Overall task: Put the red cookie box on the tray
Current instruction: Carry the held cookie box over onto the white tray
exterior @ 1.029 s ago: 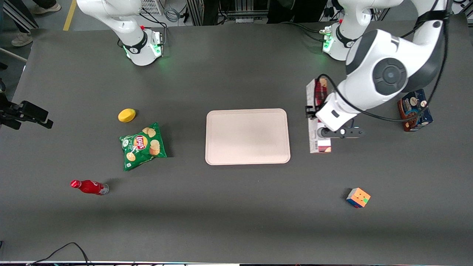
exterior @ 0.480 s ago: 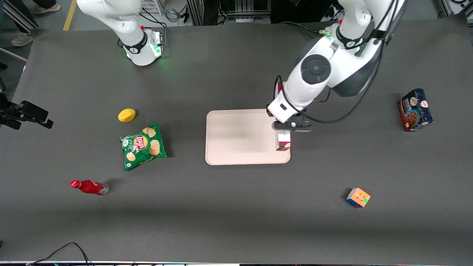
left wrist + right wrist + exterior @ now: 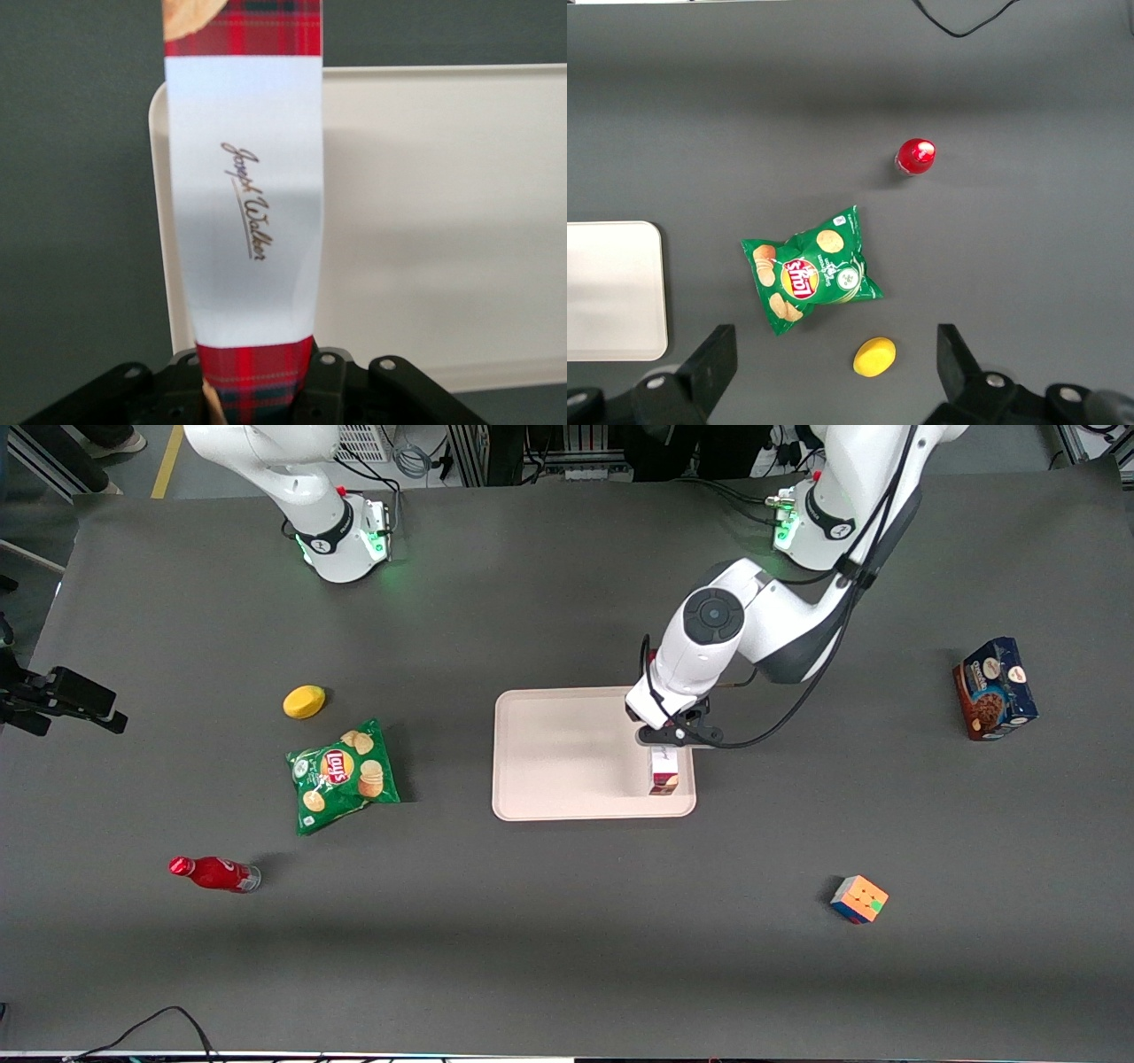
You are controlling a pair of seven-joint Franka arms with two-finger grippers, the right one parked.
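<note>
Gripper (image 3: pixel 666 746) of mine clamps the red cookie box (image 3: pixel 664 771) over the tray (image 3: pixel 567 762), near its working-arm edge.

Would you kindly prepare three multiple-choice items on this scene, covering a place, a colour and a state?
1. Where is the red cookie box?
A. over the tray's edge toward the working arm
B. beside the chip bag
C. by the puzzle cube

2. What colour is the chip bag?
A. blue
B. green
C. orange

3. What is the end effector doing?
A. open above the bottle
B. shut on nothing
C. shut on the red cookie box

Answers: 1 A, the carton overlaps the tray there; 2 B, green foil; 3 C, the wrist view shows the carton clamped.
</note>
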